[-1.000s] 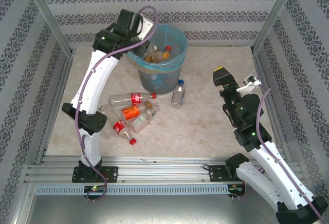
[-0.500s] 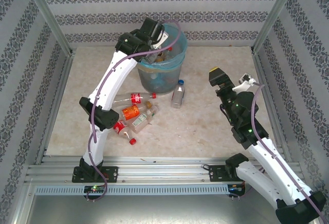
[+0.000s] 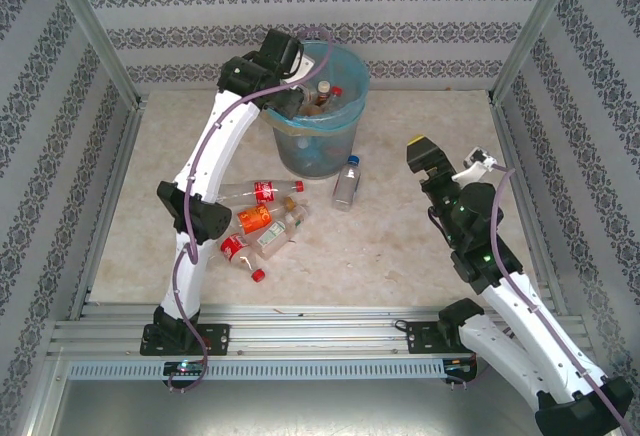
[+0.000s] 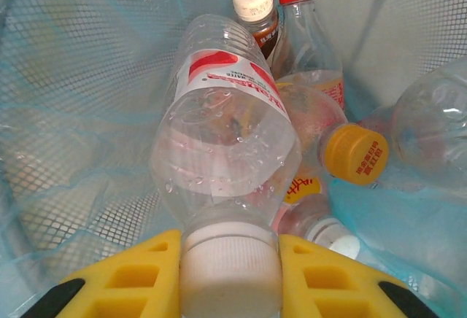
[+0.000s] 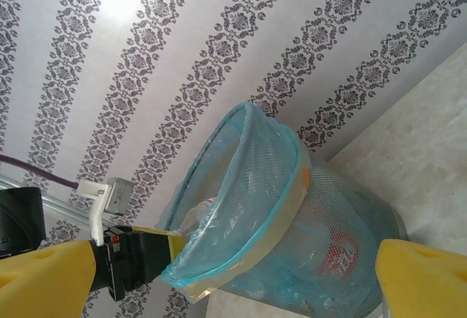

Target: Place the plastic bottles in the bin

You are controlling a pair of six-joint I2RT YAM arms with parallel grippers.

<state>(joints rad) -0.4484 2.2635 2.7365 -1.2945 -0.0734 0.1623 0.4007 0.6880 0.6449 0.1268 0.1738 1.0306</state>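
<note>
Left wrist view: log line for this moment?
left gripper: shut on clear white-capped plastic bottle | position: inside grey-blue bag-lined bin | right gripper: open, empty | table: loose bottles

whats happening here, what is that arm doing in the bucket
The left claw is down inside the bin, shut on the white cap of a clear bottle above the bottles already in there. The right claw hangs open over the table, holding nothing. A loose pile of bottles lies in front of the bin, and a blue-capped bottle stands beside it.
</note>
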